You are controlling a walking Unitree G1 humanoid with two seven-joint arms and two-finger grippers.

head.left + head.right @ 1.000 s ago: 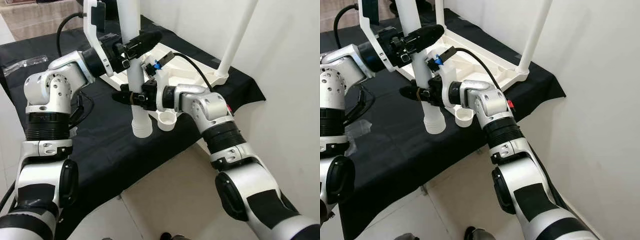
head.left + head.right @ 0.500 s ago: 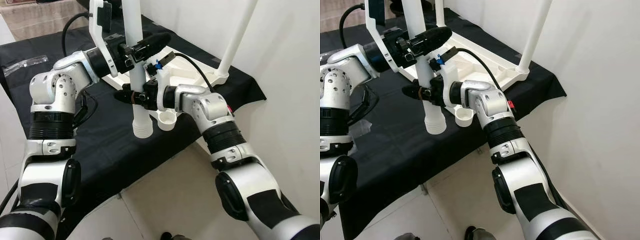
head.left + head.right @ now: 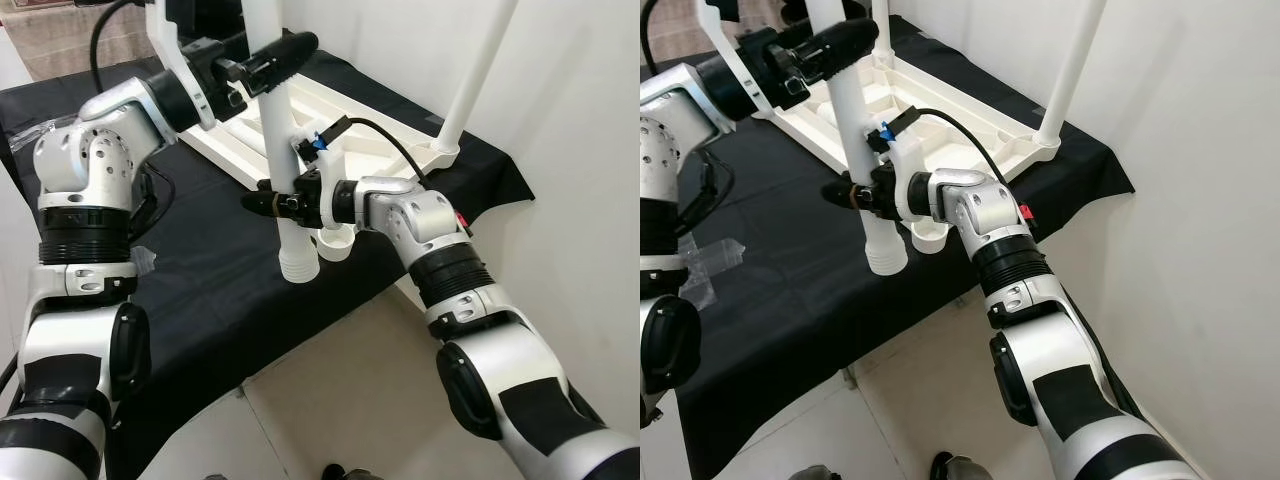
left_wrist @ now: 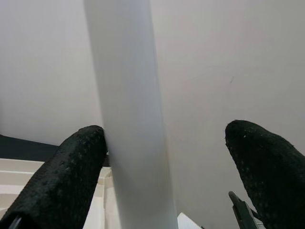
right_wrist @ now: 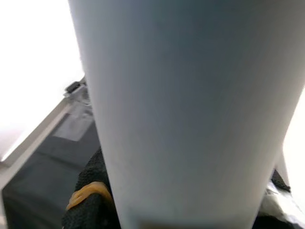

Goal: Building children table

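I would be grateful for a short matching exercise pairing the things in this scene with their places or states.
1. loose table leg
2. upside-down tabletop
3. left gripper
4. right gripper

a. lies on the black cloth
b. open around the upper leg
c. held upright by the right gripper only
d. clamped on the lower leg

Pairs: 1-c, 2-a, 3-b, 4-d

Two silver arms with black ribbed joint bands and black padding; a black cable and blue clip on the right wrist; end effector fingers (image 4: 71, 176) black, pebbled.
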